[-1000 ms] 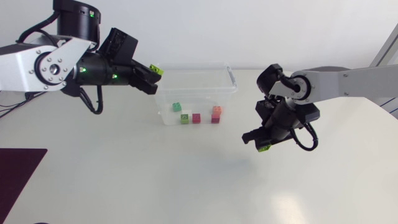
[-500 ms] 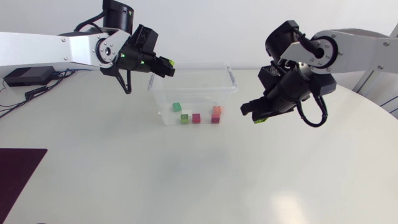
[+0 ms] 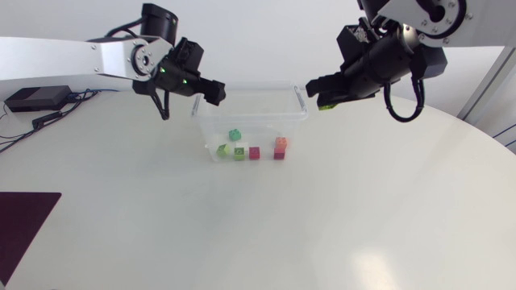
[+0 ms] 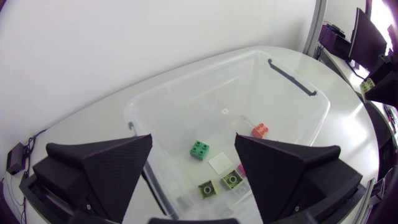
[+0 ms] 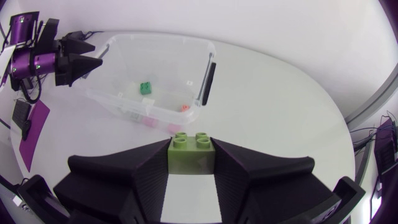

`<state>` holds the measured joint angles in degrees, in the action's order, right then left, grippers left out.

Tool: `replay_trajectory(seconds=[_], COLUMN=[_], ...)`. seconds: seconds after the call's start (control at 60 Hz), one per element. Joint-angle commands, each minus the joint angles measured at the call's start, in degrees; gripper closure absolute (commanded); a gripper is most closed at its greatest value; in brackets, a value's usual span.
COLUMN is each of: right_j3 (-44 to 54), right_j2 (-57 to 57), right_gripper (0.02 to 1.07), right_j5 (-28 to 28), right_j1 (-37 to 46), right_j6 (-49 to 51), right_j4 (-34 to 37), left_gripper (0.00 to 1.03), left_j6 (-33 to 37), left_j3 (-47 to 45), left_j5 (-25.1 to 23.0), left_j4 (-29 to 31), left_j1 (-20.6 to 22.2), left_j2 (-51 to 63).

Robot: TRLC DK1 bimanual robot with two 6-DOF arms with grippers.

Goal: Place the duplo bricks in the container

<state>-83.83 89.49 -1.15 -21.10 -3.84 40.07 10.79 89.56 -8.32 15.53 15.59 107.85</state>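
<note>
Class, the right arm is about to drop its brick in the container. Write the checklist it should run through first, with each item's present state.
1. Right gripper shut on brick: ok.
2. Brick above container: not ok; the container lies ahead of the gripper, not under it.
3. Left gripper open and empty: ok.
4. Left gripper clear of the opening: not ok; it hangs over the container's near end.
5. Bare floor for a drop: ok; loose bricks lie mostly along one side.

Olive brick (image 5: 191,158); clear container (image 4: 186,87); green brick (image 4: 199,150); orange brick (image 4: 260,130); white table (image 3: 242,234).
</note>
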Motion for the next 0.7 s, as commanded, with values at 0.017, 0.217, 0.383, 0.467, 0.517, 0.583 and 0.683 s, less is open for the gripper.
replay_trajectory(seconds=[0.017, 0.217, 0.383, 0.467, 0.517, 0.583, 0.683], right_j3=[-3.2, -7.4, -11.0, -12.3, -12.5, -12.5, -12.8], right_j2=[3.0, 7.4, 11.8, 13.8, 14.5, 15.5, 18.4], right_gripper=[0.74, 0.74, 0.74, 0.74, 0.74, 0.74, 0.73], right_j5=[0.4, 0.9, 1.2, 1.2, 1.1, 1.1, 0.9], right_j1=[-1.5, -3.9, -5.6, -6.4, -6.8, -7.1, -7.5], right_j6=[0.9, 1.3, 1.8, 1.8, 2.2, 2.6, 3.4], right_j4=[-1.8, -6.4, -10.3, -13.0, -15.1, -17.5, -21.8], left_gripper=[0.04, 0.04, 0.04, 0.04, 0.04, 0.04, 0.04], left_j6=[-1.4, -0.6, -0.5, -0.8, -0.9, -0.9, -0.9], left_j3=[-1.1, -6.9, -15.5, -19.9, -22.3, -25.0, -28.5], left_j5=[0.1, -0.1, 0.0, 0.0, 0.1, 0.3, 1.2], left_j4=[1.4, 6.6, 9.0, 10.0, 10.0, 10.0, 10.6], left_j1=[-1.0, -1.3, 0.0, 0.0, -0.2, -0.4, -1.1], left_j2=[-7.7, -18.3, -26.9, -31.0, -33.1, -35.4, -39.0])
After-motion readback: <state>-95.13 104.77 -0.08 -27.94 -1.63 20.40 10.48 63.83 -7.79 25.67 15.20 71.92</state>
